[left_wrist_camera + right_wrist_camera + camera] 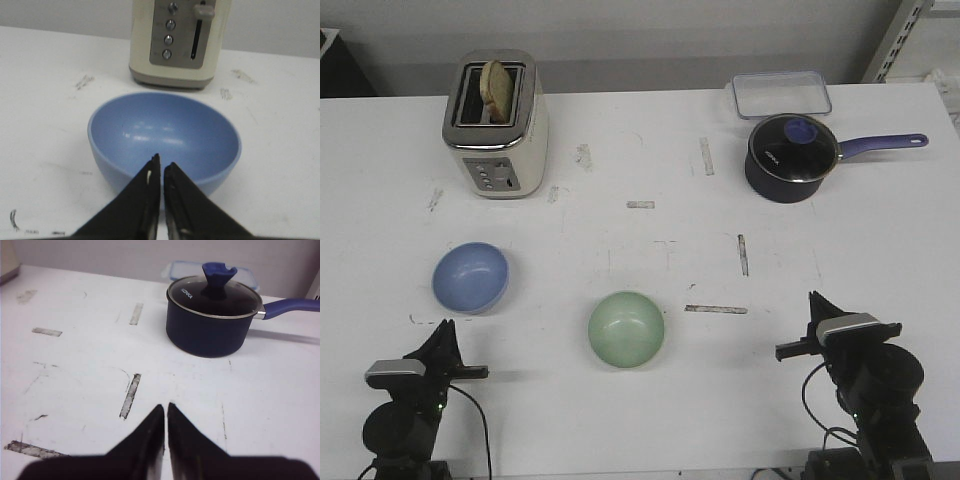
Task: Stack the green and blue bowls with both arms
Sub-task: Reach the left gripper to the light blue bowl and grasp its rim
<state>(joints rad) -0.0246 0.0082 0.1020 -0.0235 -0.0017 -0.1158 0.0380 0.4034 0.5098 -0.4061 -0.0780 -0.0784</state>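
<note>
White desk (640,420), scuffed and tape-marked; blue bowl (470,277) at left of frame, green bowl (626,328) at lower centre, well apart, unstacked. Left fingers (161,165) and right fingers (165,412) clenched, empty; likely risk: smooth rims slipping, or bowl pushed away if approached unopened. Count: two bowls, one toaster (496,125), one saucepan (792,158), one container (782,95).

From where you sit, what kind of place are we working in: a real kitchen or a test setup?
Likely a lab test bench, not a kitchen: a white table scuffed with tape marks, staged props like the toaster and saucepan, and metal shelving behind.
</note>
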